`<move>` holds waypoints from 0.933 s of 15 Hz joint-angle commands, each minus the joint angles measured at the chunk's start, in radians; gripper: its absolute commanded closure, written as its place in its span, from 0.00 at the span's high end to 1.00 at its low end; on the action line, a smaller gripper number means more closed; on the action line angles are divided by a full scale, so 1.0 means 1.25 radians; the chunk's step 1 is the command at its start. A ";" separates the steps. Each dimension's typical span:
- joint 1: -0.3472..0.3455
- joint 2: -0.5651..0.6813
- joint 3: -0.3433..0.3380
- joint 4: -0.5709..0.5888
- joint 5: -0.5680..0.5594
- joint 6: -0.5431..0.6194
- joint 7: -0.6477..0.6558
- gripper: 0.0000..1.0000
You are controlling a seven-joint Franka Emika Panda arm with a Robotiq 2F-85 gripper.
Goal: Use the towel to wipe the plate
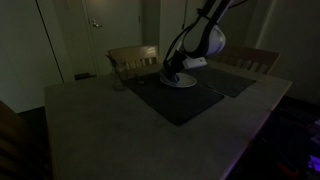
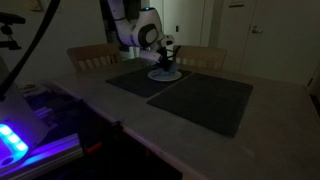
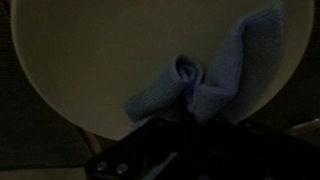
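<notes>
I'm working in very dim light, so I lean mostly on the wrist view. There the plate (image 3: 100,60) fills most of the frame as a pale round disc, and the blue towel (image 3: 215,75) lies crumpled on its right half. One flap runs up toward the rim, and another spreads low to the left. The cloth gathers into a tight knot right where the gripper (image 3: 188,115) comes in from the bottom edge. I read that as clenched on the towel, with the jaws drawn together around the bunched fabric, though the fingers themselves are nearly black and hard to trace. The towel rests on the plate's surface rather than hanging clear of it. In both exterior views the arm (image 1: 205,40) (image 2: 140,30) reaches down to the far side of the table (image 1: 90,120) (image 2: 130,110). The gripper (image 1: 172,75) (image 2: 165,68) sits directly over the plate (image 1: 183,83) (image 2: 165,76). The plate stands on the farther mat (image 1: 225,85) (image 2: 135,80), and a second dark mat (image 1: 180,105) (image 2: 205,100) lies just beside it, nearer the middle of the table. I can just make out the towel in these views. Wooden chairs (image 1: 135,58) (image 2: 95,55) stand behind the table's far edge.
</notes>
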 commanded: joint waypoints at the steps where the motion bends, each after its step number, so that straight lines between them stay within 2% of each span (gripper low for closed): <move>1: -0.040 0.014 -0.004 -0.004 -0.019 -0.008 -0.038 0.02; 6: -0.041 -0.042 -0.010 -0.087 -0.016 0.001 -0.037 0.02; 11: -0.004 -0.108 -0.011 -0.187 0.000 0.000 -0.012 0.02; 14: 0.044 -0.143 -0.014 -0.223 0.003 -0.003 0.005 0.02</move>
